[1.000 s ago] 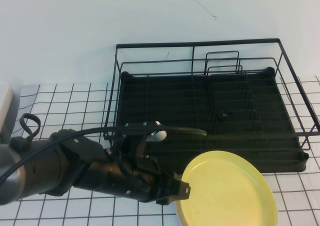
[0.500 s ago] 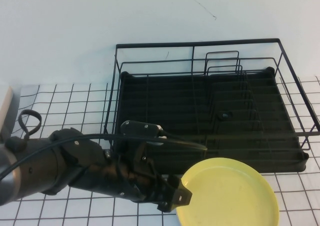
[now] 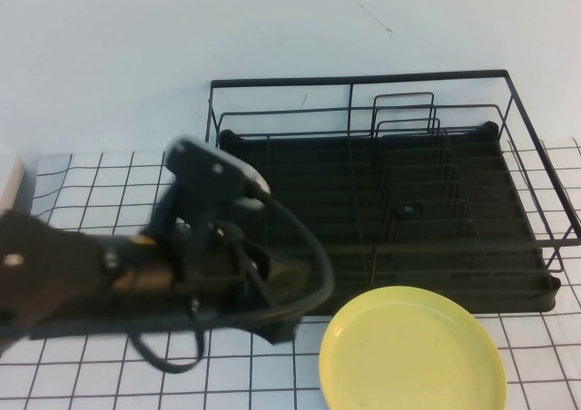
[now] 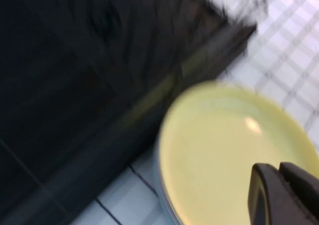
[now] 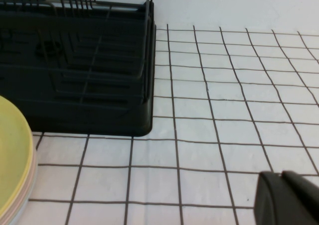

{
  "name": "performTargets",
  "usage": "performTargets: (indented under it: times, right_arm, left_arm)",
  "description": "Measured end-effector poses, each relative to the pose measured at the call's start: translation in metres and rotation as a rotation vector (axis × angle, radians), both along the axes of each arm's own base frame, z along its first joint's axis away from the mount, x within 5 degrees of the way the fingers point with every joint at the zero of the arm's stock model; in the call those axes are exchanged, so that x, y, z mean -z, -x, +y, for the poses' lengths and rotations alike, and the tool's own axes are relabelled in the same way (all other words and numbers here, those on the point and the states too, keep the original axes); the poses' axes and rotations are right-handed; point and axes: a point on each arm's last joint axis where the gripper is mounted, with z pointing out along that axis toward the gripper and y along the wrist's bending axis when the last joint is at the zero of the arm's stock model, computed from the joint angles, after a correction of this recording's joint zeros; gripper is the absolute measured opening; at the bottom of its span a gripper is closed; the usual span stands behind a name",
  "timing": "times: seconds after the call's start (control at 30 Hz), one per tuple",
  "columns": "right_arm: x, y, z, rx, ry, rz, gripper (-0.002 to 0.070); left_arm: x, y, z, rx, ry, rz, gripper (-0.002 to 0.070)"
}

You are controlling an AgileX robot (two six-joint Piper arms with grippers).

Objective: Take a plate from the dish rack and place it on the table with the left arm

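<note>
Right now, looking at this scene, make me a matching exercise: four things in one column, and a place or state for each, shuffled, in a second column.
Things:
1. plate
2. dish rack
3. left end effector
4. right end effector

Places or states:
A. black wire, no dishes in it
B. shut, drawn back above the yellow rim
C. flat on other plates on the gridded table, in front of the rack
D. shut, over bare grid squares, right of the rack

Pairs: 1-C, 2-A, 3-B, 4-D

Plate released

The left gripper [image 4: 283,192] let go of the yellow plate [image 3: 412,350], closed, and pulled back from it.
</note>
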Motion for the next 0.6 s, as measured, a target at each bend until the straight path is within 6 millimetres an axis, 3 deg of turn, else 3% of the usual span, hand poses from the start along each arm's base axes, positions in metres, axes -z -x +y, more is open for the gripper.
performTargets:
  times: [0.13,0.27,0.6]
  right_arm:
    - [0.000,0.000,0.000,0.000,0.000,0.000,-0.0003]
    - [0.000,0.000,0.000,0.000,0.000,0.000,-0.0003]
    - [0.000,0.000,0.000,0.000,0.000,0.000,-0.0003]
  left_arm:
    - [-0.032,0.012,0.014,-0.053,0.050,-0.169,0.0003]
    - [-0.052,0.024,0.023,-0.082,0.106,-0.243,0.0001]
    - [-0.060,0.031,0.031,-0.116,0.130,-0.309,-0.0001]
